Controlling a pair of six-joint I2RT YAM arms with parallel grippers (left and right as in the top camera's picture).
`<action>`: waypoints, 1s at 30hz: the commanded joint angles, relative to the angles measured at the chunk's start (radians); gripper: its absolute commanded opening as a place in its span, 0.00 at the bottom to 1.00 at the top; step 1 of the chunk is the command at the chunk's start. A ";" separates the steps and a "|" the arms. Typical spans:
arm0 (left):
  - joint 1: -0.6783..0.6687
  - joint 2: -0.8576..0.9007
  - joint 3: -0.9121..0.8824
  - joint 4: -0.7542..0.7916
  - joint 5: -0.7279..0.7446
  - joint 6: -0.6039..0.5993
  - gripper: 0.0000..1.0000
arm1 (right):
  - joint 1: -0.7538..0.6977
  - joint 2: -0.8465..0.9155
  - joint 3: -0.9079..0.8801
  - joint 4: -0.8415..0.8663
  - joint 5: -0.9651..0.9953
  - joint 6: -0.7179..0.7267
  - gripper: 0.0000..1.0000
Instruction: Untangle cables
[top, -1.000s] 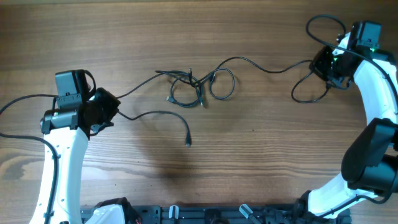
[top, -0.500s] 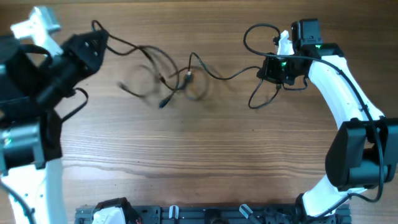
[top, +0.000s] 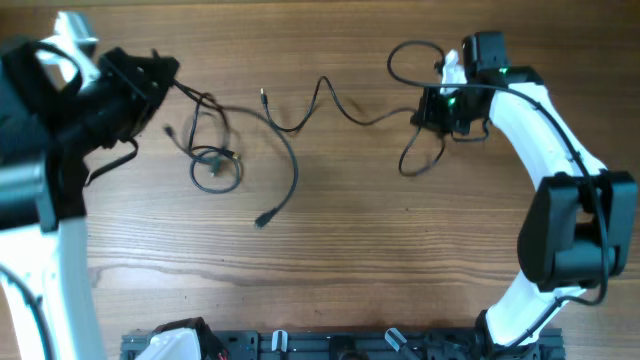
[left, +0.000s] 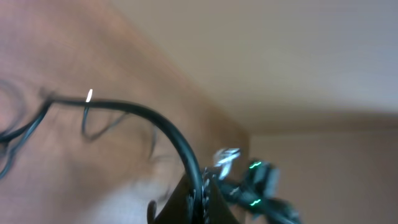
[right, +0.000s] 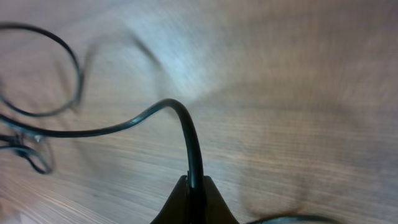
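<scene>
Your left gripper (left: 200, 190) is pinched fully together on a thin black cord. In its wrist view the cord rises out of the fingertips and arcs off to the left over the wood, though that view is too blurred for more detail. From overhead, this gripper sits high over the far left of the table (top: 400, 270). Strands drop from it to a small knotted coil (top: 222, 153) lying just below and to its right.

Your right gripper (right: 194, 186) is likewise clamped on a cord, with no gap between the jaws. The cord comes up from between the fingertips, bends over and runs left across the tabletop. Overhead, this gripper is at the upper right of centre, with one loop of cord above it and another curling below it.

The cables (top: 296, 165) are spread between your two grippers along the upper half of the table:
- A long cord (top: 372, 122) runs left from the right gripper in a wave, rising to a peak and dipping again, and ends in a small silvery plug (top: 263, 96) near the top middle.
- A second cord sweeps from the left gripper's side down through the middle in a wide curve, and ends at a dark plug tip (top: 262, 221) lying apart from everything else.
- The two cords meet or cross near the top middle, but you cannot tell whether they are hooked together
</scene>
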 joint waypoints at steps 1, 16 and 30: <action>-0.082 0.092 0.002 -0.084 0.011 0.119 0.04 | -0.032 -0.129 0.146 0.012 -0.011 0.038 0.04; -0.611 0.454 0.001 -0.011 -0.191 0.138 0.04 | -0.493 0.002 0.533 -0.026 0.520 0.107 0.04; -0.790 0.541 0.001 0.058 -0.273 0.079 0.04 | -0.656 -0.023 0.535 0.119 0.574 0.314 0.04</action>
